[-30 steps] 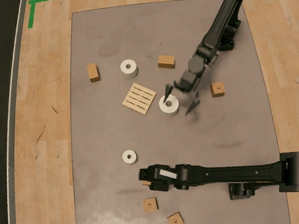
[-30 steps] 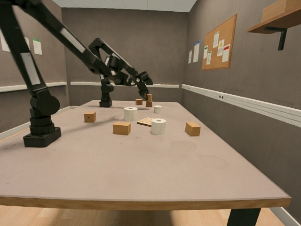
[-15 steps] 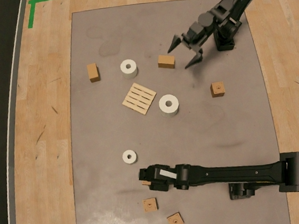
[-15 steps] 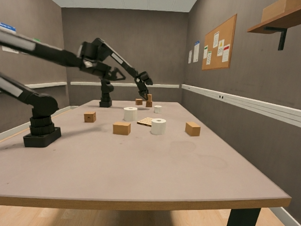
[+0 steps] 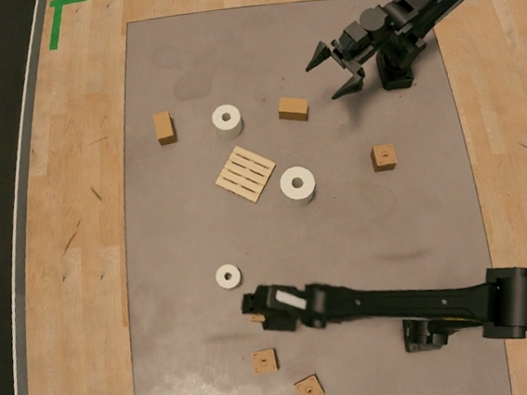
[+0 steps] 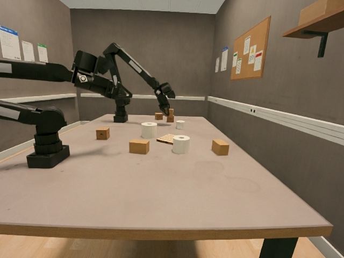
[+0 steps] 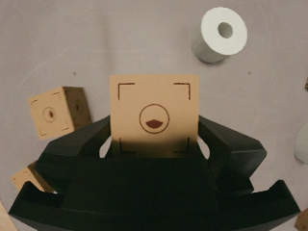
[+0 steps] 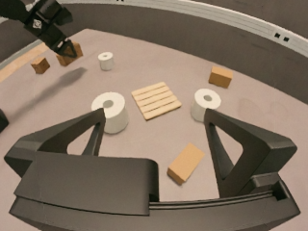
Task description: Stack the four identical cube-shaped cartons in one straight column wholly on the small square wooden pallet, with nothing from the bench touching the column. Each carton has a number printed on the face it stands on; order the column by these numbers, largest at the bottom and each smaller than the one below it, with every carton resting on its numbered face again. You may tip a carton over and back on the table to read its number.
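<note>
Viewed from the table's near end, your far, left gripper point(image 5: 259, 316) point(image 6: 168, 111) point(image 7: 154, 120) point(image 8: 70, 52) grips a carton point(image 5: 256, 318) point(image 6: 171, 112) point(image 7: 154, 96) point(image 8: 66, 59) raised off the table. Your near, right gripper point(image 5: 320, 84) point(image 6: 126, 95) point(image 8: 154, 115) hangs wide open, while the pallet point(image 5: 224, 182) point(image 6: 166, 137) point(image 8: 160, 114) lies between two white rolls point(image 5: 289, 188) point(image 6: 149, 131) point(image 8: 117, 117).

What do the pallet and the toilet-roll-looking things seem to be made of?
The pallet: probably unvarnished wood, matte, judging by its pale slats with gaps between.
The three white rolls: likely wound paper, matte, given the hollow cores, though smooth plastic or foam is possible.
</note>
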